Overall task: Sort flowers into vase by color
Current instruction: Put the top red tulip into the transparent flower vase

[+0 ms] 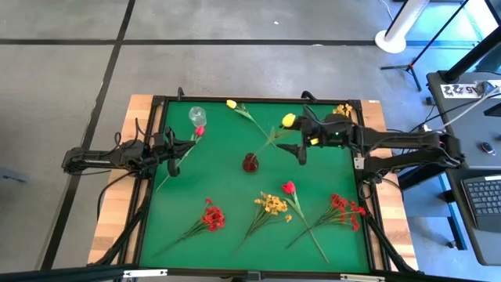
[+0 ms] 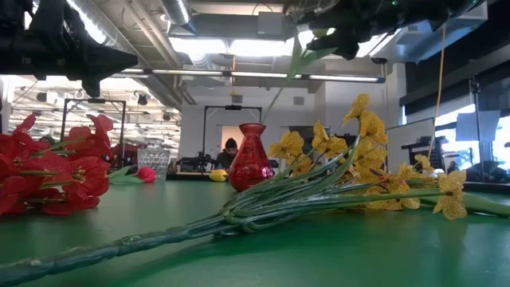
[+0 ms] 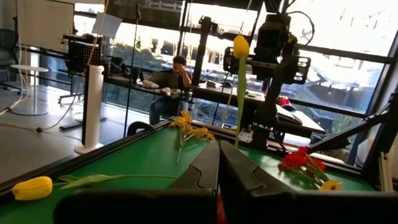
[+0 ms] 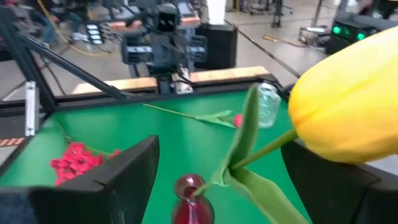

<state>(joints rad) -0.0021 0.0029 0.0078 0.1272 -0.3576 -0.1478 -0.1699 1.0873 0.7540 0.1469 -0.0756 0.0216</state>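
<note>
Right wrist view: right gripper point(image 4: 217, 180) spread wide around yellow tulip point(image 4: 345, 118), seemingly not pinching it.

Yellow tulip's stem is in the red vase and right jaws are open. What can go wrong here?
1. The yellow tulip leans steeply out of the small red vase; it may tip the vase or slide out.
2. The open right gripper flanks the bloom and could snag it when retreating.
3. A yellow flower in a red vase may be a mis-sort.

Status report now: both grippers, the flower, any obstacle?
Right gripper open, yellow tulip between its fingers, stem in red vase. Left gripper shut, waiting. No obstacle seen.
</note>
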